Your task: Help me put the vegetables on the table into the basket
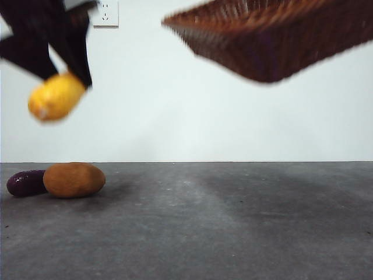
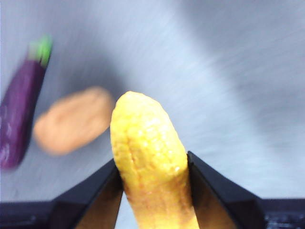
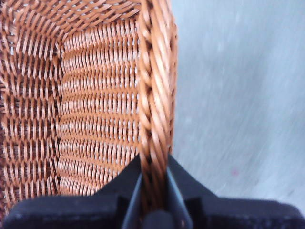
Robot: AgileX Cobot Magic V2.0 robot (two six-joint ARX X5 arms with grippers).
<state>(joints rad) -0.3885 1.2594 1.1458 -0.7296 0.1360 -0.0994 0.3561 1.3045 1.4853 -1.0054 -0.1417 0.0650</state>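
Observation:
My left gripper (image 1: 61, 73) is shut on the lumpy yellow vegetable (image 1: 55, 97) and holds it high above the table at the left; it also shows between the jaws in the left wrist view (image 2: 150, 157). The potato (image 1: 74, 179) and the purple eggplant (image 1: 26, 182) lie side by side on the table (image 1: 221, 227) below it, and both show in the left wrist view, the potato (image 2: 74, 119) beside the eggplant (image 2: 19, 114). My right gripper (image 3: 153, 191) is shut on the braided rim of the wicker basket (image 3: 155, 95), which hangs tilted in the air at the upper right (image 1: 262, 41).
A white wall socket (image 1: 106, 13) sits on the back wall at the upper left. The basket's inside (image 3: 57, 95) shows nothing in it where it is visible.

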